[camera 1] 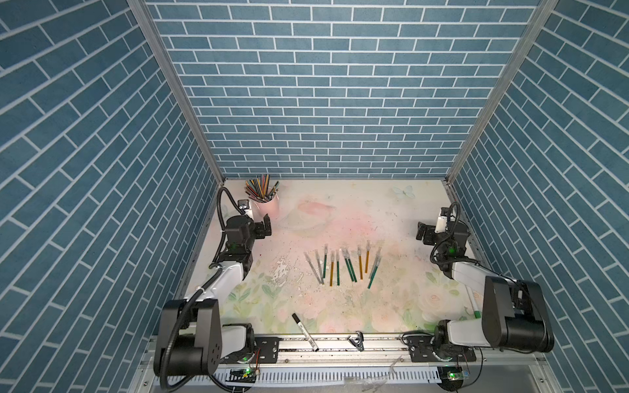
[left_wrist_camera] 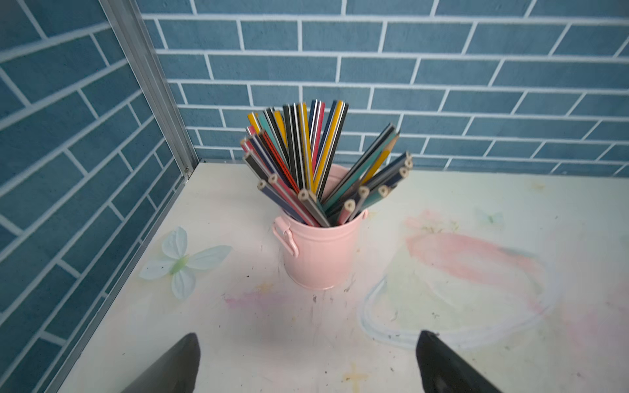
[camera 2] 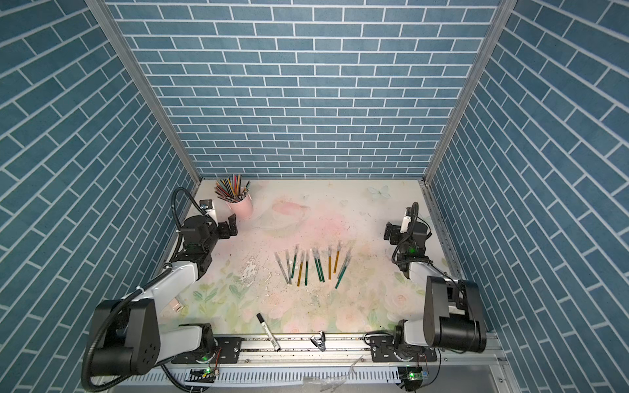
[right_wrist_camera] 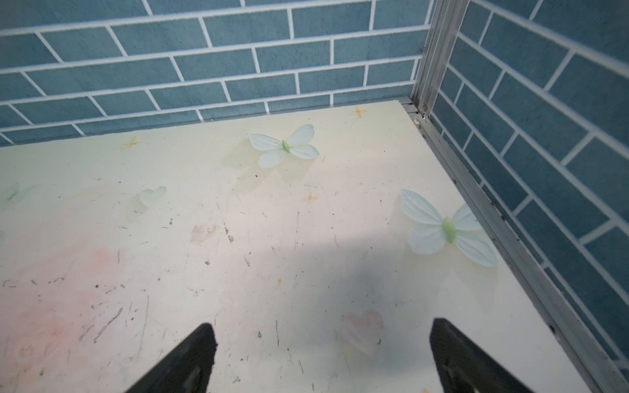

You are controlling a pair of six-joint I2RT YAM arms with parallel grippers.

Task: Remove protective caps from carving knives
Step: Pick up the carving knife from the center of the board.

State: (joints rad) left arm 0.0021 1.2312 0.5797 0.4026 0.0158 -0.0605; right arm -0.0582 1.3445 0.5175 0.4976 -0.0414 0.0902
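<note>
Pale flowery table [camera 1: 374,211] boxed in by blue brick walls [camera 1: 323,85]; knives [camera 1: 350,269] fanned in a row at centre frame, whitish caps [camera 1: 368,245] on their upper tips; pink cup [camera 1: 270,207] of pencils upper left; marker [camera 1: 305,331] at the lower edge; left gripper [left_wrist_camera: 306,340] and right gripper [right_wrist_camera: 321,330] both spread wide, empty, well apart from the row.

Left gripper [camera 1: 266,224] hangs at nine o'clock, jaws spread wide and empty. Right gripper [camera 1: 421,234] sits at three o'clock, just as wide, elbows raised.
</note>
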